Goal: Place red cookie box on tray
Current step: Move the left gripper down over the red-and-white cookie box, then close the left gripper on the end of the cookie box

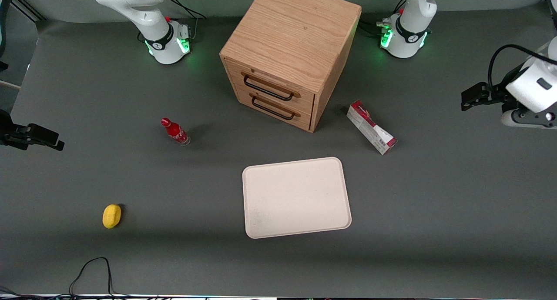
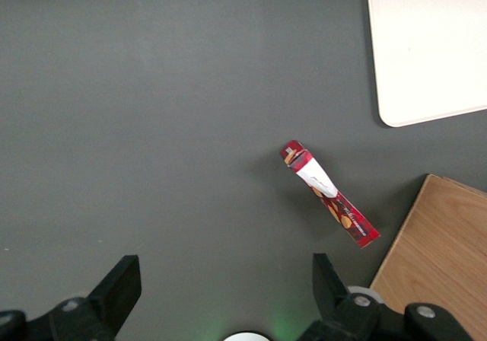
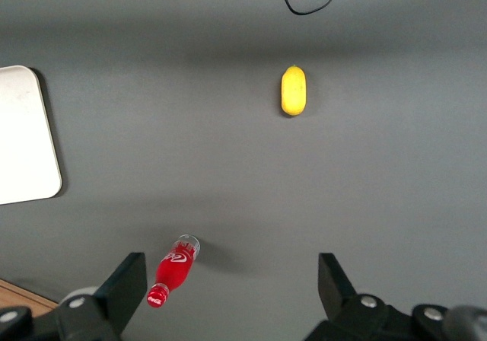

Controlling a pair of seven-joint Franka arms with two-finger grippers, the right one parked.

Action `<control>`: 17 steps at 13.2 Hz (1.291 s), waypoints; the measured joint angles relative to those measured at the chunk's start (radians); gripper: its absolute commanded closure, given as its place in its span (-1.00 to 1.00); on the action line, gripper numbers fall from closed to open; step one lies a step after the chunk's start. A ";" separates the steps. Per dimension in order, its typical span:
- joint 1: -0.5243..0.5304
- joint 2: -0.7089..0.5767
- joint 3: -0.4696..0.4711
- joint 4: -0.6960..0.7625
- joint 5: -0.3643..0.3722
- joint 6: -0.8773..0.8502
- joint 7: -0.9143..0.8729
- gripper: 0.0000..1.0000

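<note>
Gripper (image 2: pixel 221 288) wide open, empty, high above red cookie box (image 1: pixel 371 127); tray (image 1: pixel 296 197) nearby.

A robotics lab. 2 white Franka arm bases (image 1: pixel 167 41) with green status lights are bolted to a wide grey matte tabletop (image 1: pixel 87 95), with black cables (image 1: pixel 93 269) trailing along its edge. Scattered props serve as test items: a wooden 2-drawer cabinet (image 1: pixel 289 52), cream tray (image 1: pixel 296 198), red cookie box (image 1: pixel 371 127), small red bottle (image 1: pixel 175 131) and yellow object (image 1: pixel 112 215).

The rig requires the gripper (image 2: pixel 221 280): it hangs spread wide above the table near the box.
</note>
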 measured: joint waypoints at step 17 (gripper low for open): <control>-0.019 0.094 -0.287 -0.850 -0.039 0.978 -1.065 -1.00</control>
